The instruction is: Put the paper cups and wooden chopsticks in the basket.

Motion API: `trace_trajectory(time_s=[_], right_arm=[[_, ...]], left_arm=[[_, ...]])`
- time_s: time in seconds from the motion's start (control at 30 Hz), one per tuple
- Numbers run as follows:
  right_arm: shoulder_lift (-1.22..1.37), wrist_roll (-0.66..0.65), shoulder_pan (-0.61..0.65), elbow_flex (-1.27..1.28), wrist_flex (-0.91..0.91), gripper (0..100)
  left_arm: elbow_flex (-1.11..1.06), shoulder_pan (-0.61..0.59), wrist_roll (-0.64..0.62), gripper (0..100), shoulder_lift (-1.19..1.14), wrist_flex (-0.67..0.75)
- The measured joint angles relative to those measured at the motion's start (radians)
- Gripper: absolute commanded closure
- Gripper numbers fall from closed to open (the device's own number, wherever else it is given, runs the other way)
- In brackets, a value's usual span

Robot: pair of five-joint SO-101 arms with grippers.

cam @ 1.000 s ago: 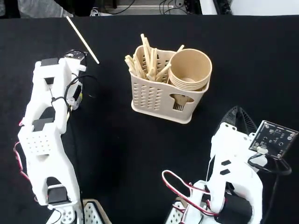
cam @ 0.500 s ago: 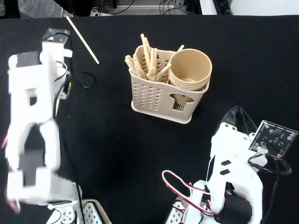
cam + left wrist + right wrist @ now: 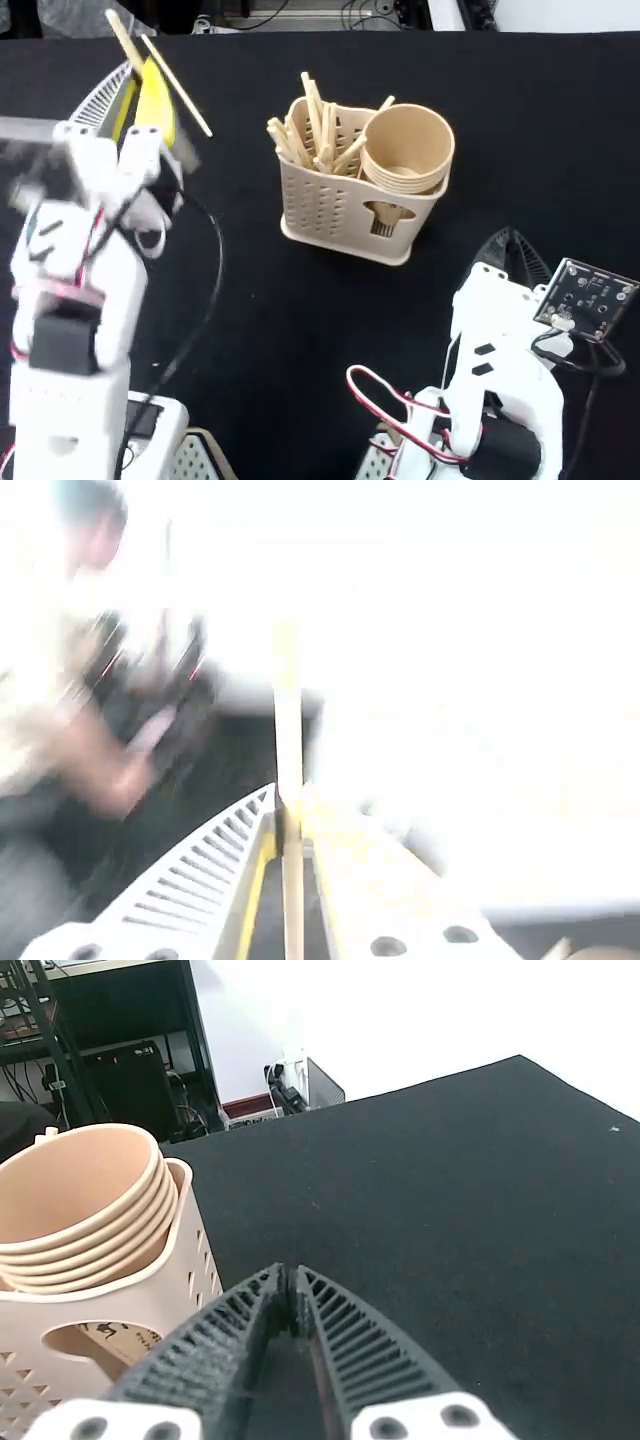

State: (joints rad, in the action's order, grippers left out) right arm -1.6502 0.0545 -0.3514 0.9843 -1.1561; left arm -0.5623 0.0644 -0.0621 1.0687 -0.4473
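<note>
held chopstick: thin pale wooden stick, straight, clamped between jaws of left gripper (one white ribbed finger, one yellow), by far left corner of table. loose chopstick, same look, lies diagonal on black cloth just beside it. basket: beige plastic, slotted walls. one compartment has tilted chopstick bundle, other has nested tan paper cups. right gripper: black ribbed jaws pressed together, nothing between them, near basket.

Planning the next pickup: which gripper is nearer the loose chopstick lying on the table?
Left. The left gripper, holding another chopstick, hangs beside the loose chopstick; the right gripper sits beyond the basket.
</note>
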Motion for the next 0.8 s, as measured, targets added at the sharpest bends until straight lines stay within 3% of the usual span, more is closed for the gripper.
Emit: trace_trajectory(time_s=[0.13,0.27,0.63,0.8], right_arm=[[0.000,0.000,0.000,0.000,0.000,97.6],[0.000,0.000,0.000,0.000,0.000,97.6],[0.000,0.000,0.000,0.000,0.000,97.6],[0.000,0.000,0.000,0.000,0.000,97.6]], left_arm=[[-0.002,0.115,-0.109,97,0.103,0.186],[0.003,0.209,-0.149,97,0.089,0.281],[-0.012,0.253,-0.163,97,-0.287,0.279],[-0.012,0.259,-0.163,83,-0.362,0.276]])
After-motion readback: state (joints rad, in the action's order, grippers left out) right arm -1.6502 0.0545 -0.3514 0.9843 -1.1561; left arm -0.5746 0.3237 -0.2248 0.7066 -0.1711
